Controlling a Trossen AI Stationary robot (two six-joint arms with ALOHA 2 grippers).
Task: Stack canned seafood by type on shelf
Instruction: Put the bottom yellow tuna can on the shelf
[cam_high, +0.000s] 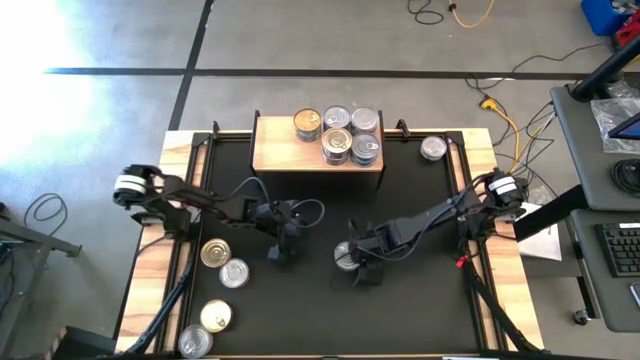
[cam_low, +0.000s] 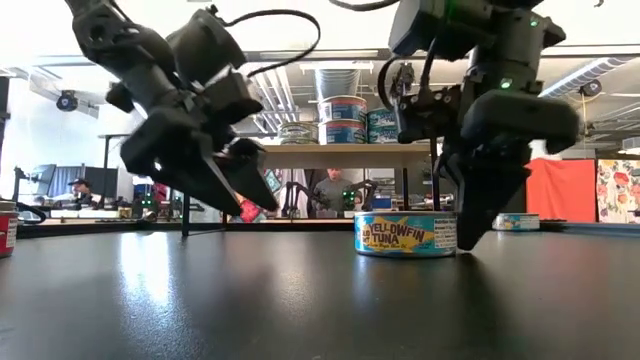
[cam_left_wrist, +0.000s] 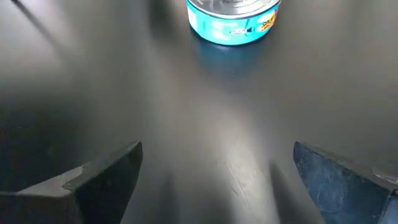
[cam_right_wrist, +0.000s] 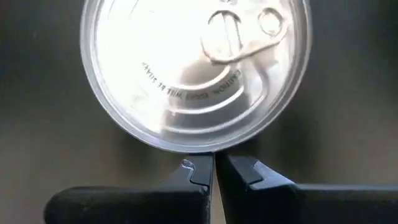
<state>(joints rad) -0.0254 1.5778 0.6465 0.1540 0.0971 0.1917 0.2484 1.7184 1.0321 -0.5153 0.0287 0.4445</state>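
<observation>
At least six tins are sitting on the shelf (cam_high: 270, 152), clustered toward its right half with some stacked in two layers, as the low view is showing. Much is remaining: four tins are lying at the table's front-left corner (cam_high: 220, 290), one near the back-right rim (cam_high: 432, 149), and a yellowfin tuna can (cam_low: 405, 234) mid-table. The right gripper (cam_right_wrist: 212, 174) is hovering just beside that can, its fingers nearly touching each other and holding nothing. The left gripper (cam_left_wrist: 217, 180) is hanging nearby above bare table, fingers spread wide, empty.
</observation>
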